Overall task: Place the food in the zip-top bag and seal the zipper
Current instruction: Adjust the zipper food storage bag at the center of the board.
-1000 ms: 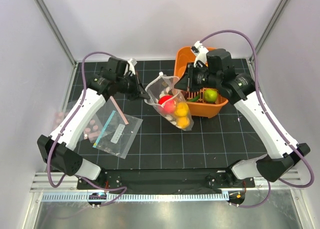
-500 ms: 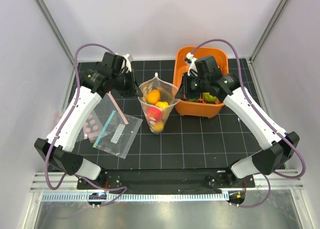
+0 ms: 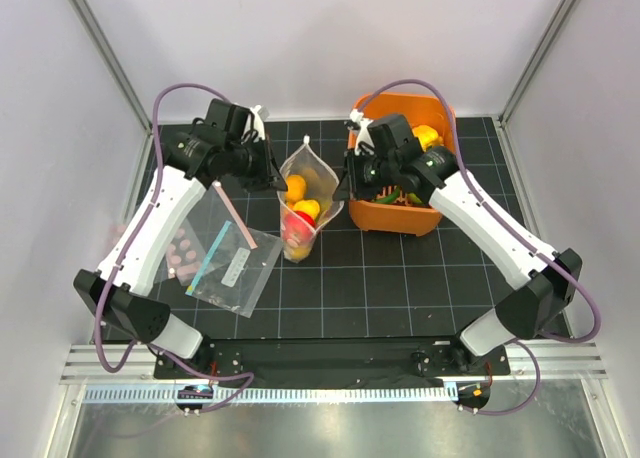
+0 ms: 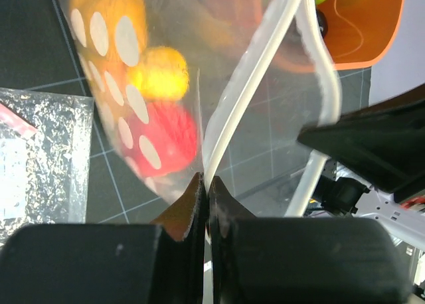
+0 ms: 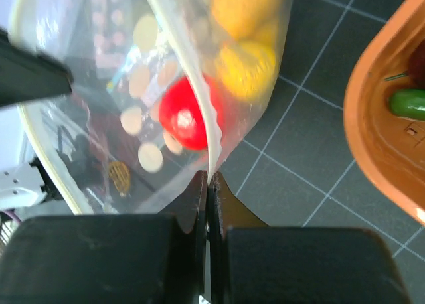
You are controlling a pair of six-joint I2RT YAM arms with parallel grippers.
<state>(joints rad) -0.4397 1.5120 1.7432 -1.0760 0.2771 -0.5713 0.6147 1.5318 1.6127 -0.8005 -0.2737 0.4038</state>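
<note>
**Dotted bag hung between both arms, mouth not yet pressed shut**

The clear floppy plastic bag printed with white round dots (image 3: 303,206) hangs in the upper centre of the overhead view. It is held up off the black gridded tabletop (image 3: 400,268) between the white left arm (image 3: 165,213) and the white right arm (image 3: 490,223).

Each wrist view shows that arm's jaws together, clamped on the bag's mouth edge. The left jaws pinch one end and the right jaws the other.

Inside the bag sit a red toy apple (image 5: 189,115), a yellow piece (image 5: 246,68) and an orange-yellow mango (image 3: 295,188), slumped toward the bottom.

In the left wrist view the narrow clear press-seal strip (image 4: 242,95) rises from the jaws, and a second strip curves away from it. The mouth gapes, so the zipper looks unsealed.

The orange plastic basket (image 3: 430,208), just right of the bag in the overhead view, holds more food. A green piece (image 5: 412,101) is visible, and something yellow (image 3: 428,135) lies near its far rim.

By my reading, the loading step is partly done and the sealing step has not begun.

If the rest is to go in, one arm must release its corner to fetch it. The bag is limp and loaded, so it would likely sag or fold shut on a single pinch.

If sealing comes next, the two ends want drawing apart so the strips lie together. Then one pair of jaws can run along them, pressing.
</note>
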